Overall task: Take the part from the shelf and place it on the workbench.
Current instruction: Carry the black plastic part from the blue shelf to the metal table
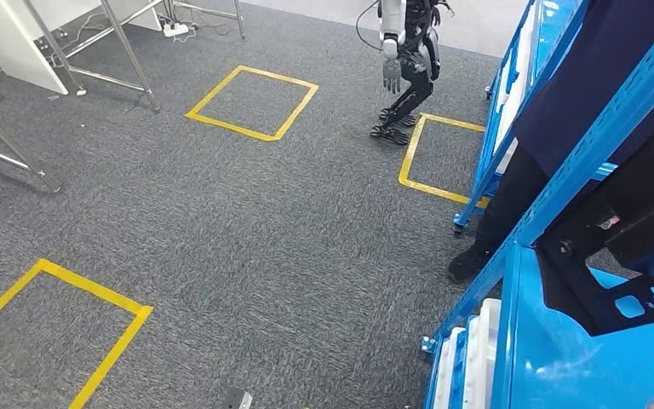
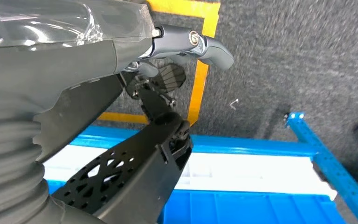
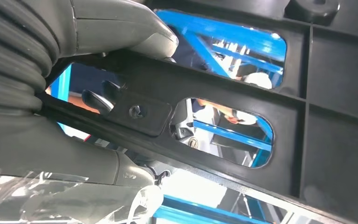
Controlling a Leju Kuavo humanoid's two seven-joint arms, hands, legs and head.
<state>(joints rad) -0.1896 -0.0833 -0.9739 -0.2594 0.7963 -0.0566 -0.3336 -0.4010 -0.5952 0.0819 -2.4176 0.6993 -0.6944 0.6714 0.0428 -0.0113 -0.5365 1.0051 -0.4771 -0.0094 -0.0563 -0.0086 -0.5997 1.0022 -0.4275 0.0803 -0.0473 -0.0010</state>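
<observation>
In the head view, the black part (image 1: 622, 256) with its cut-out openings is at the right edge of the frame, above the blue shelf (image 1: 553, 341), between the slanted blue beams of the rack. White boards (image 1: 477, 358) stand in the lower level of the shelf at the bottom right. A person in dark clothes (image 1: 553, 128) stands beside the shelf in the upper right, with a dark shoe on the grey carpet (image 1: 264, 239). Another humanoid robot (image 1: 404, 60) stands at the top centre, just beside a yellow tape square (image 1: 438, 158); 2 more yellow squares (image 1: 251, 102) lie on the carpet, 1 in the upper middle and 1 in the lower left. Metal legs of a desk (image 1: 128, 51) are in the upper left. In the left wrist view, the left hand (image 2: 121, 79) is open and empty beside my own black leg (image 2: 135, 172): the grey fingers stretch out over the carpet. In the right wrist view, the right hand (image 3: 74, 93) grasps the black part (image 3: 242, 88): the grey thumb (image 3: 126, 28) presses on 1 side of a bar of the part, and a dark fingertip shows on the other side.
</observation>
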